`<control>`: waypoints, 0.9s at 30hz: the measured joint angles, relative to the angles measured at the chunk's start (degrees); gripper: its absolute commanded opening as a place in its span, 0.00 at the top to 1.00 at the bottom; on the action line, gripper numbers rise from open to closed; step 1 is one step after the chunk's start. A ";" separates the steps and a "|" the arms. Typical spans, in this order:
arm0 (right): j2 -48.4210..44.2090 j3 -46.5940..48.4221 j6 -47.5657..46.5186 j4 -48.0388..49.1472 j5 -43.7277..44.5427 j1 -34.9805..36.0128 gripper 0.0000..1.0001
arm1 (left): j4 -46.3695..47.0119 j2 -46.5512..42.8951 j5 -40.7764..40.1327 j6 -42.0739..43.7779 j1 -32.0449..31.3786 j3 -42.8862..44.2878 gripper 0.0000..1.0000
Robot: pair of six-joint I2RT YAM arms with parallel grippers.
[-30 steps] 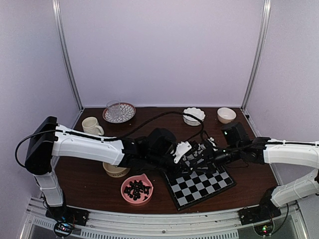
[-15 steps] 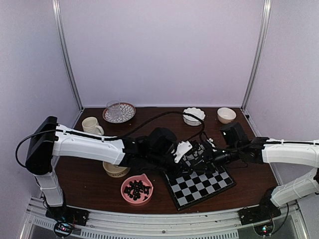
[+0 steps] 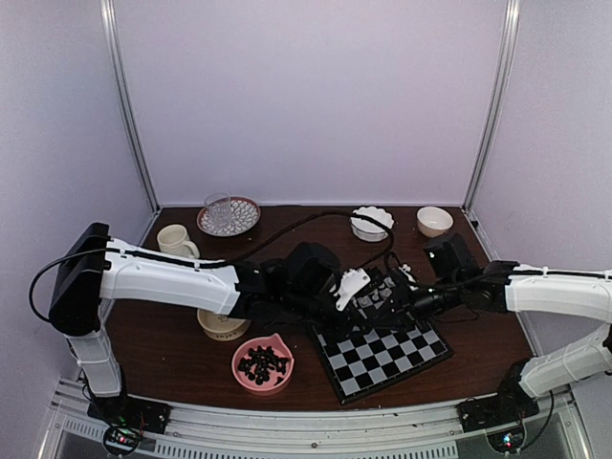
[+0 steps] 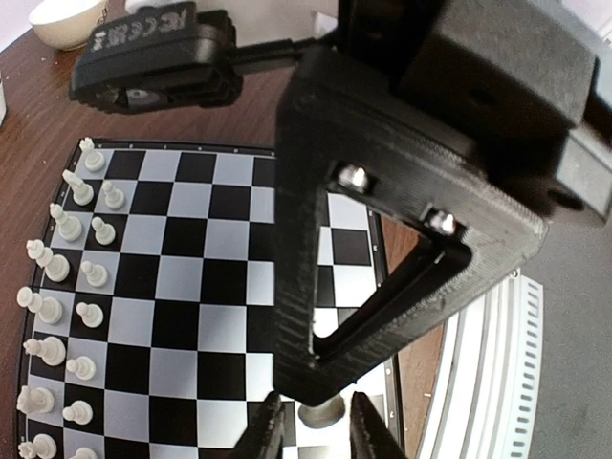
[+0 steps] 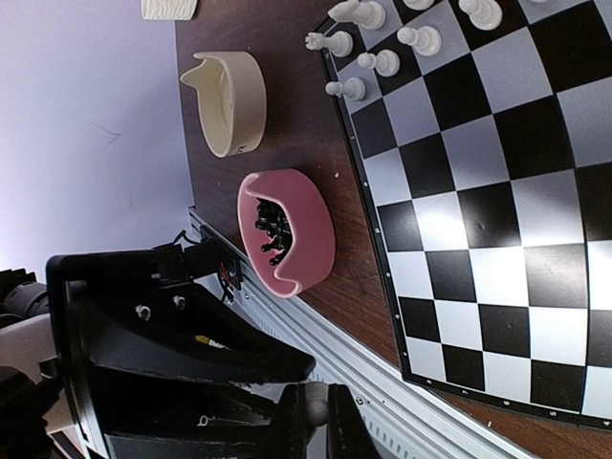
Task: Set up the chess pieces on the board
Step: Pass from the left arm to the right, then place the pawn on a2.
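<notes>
The board (image 3: 392,359) lies slightly askew on the brown worktop (image 3: 172,354), towards the near right. The left arm (image 3: 163,277) and right arm (image 3: 559,292) meet above its far edge. Near its left corner sits a pink bowl (image 3: 236,361) of black pieces (image 3: 260,364).

Left wrist view: cream chess pieces (image 4: 88,313) stand in two rows along one edge of the board. The left fingers (image 4: 271,435) are narrowly apart with one cream piece (image 4: 320,413) between their tips. I cannot tell whether they press on it.

Right wrist view: the right fingers (image 5: 292,430) are almost together, closed against a cream piece at their tips. Beyond them a few cream pieces stand at the board's corner. The pink bowl and a cream spouted bowl (image 5: 244,105) sit just off the board's edge.
</notes>
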 measured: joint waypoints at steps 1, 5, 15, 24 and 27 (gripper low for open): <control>-0.20 0.00 -0.22 -0.57 0.28 0.00 1.00 | 0.11 0.00 -0.07 0.04 0.00 0.07 0.71; -1.05 0.15 -1.25 -2.89 1.66 0.00 1.00 | 0.61 -0.02 -0.33 0.09 0.00 0.09 0.61; -5.53 1.75 -5.35 -10.97 8.46 -0.09 1.00 | 1.05 -0.81 -1.49 -1.22 0.00 -0.55 0.52; -8.33 9.38 -17.81 -25.35 27.87 -2.36 1.00 | 0.44 -6.45 -6.64 -3.15 0.00 -4.92 0.51; -8.11 9.86 -22.08 -26.43 34.40 -3.08 1.00 | -0.98 -9.35 -8.96 -3.82 0.13 -6.08 0.51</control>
